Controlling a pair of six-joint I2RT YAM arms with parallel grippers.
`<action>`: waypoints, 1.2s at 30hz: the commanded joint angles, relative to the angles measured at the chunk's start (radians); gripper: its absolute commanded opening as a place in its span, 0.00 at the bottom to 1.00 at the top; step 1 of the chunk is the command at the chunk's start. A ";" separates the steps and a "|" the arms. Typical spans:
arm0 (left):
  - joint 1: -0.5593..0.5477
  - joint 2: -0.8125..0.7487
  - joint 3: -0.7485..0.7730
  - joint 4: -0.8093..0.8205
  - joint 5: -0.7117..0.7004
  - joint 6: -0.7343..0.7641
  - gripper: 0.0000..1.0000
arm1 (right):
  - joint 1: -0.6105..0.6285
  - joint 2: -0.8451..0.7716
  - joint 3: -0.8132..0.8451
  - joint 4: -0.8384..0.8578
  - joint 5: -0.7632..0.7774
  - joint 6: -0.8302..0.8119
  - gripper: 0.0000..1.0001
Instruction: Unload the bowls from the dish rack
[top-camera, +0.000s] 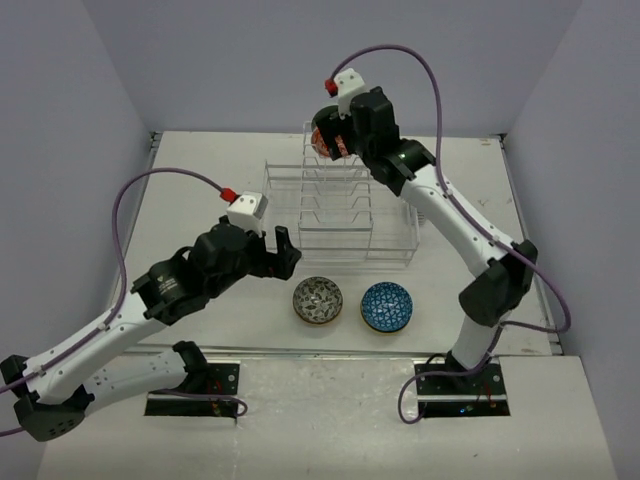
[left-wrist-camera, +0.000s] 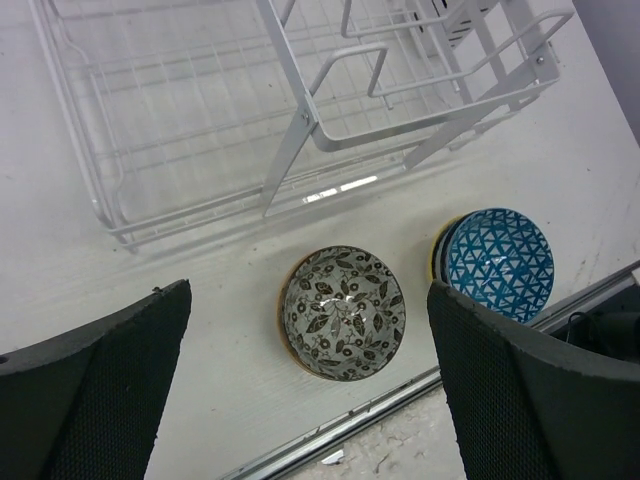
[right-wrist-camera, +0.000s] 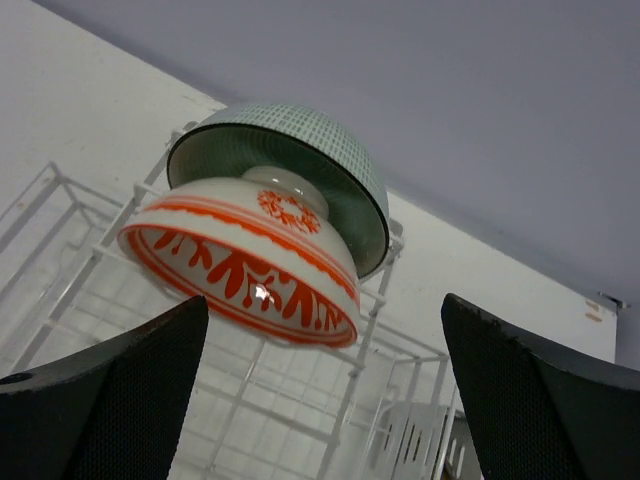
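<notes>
Top: dish rack (top-camera: 340, 205) mid-surface (top-camera: 200, 210); grey-leaf bowl (top-camera: 318, 300) & blue mosaic bowl (top-camera: 387, 306) on surface just in front. L gripper (top-camera: 282, 250) by rack's front-left corner.
L wrist: jaws wide apart, empty, grey-leaf bowl below.
R wrist: R gripper (right-wrist-camera: 322, 305) spread wide, empty; orange-red bowl (right-wrist-camera: 250, 265) & green bowl (right-wrist-camera: 335, 150) tilted in rack ahead.

The dish rack (left-wrist-camera: 290, 135) is thin wire with a smooth white coating and a slight sheen. The tabletop (left-wrist-camera: 215, 330) looks matt white and faintly scuffed, with a bright metal strip (left-wrist-camera: 350, 418) along its near edge. By that edge, the grey leaf-patterned bowl (left-wrist-camera: 345, 312) and the blue mosaic bowl (left-wrist-camera: 497, 262) look like glossy glazed ceramic. The orange-red bowl (right-wrist-camera: 245, 270) shows a highlight on its glaze (the green bowl (right-wrist-camera: 330, 150) behind it looks duller). The finger pads (left-wrist-camera: 100, 400) are matt black with a fine mesh grain.
</notes>
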 joint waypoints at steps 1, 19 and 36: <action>-0.002 -0.027 0.080 -0.104 -0.045 0.110 1.00 | 0.003 0.113 0.162 0.027 0.102 -0.157 0.99; -0.002 -0.090 0.029 -0.107 -0.059 0.149 1.00 | 0.003 0.151 0.044 0.196 0.132 -0.198 0.35; -0.002 -0.067 -0.014 -0.075 -0.052 0.158 1.00 | 0.007 -0.007 -0.118 0.245 0.118 -0.112 0.26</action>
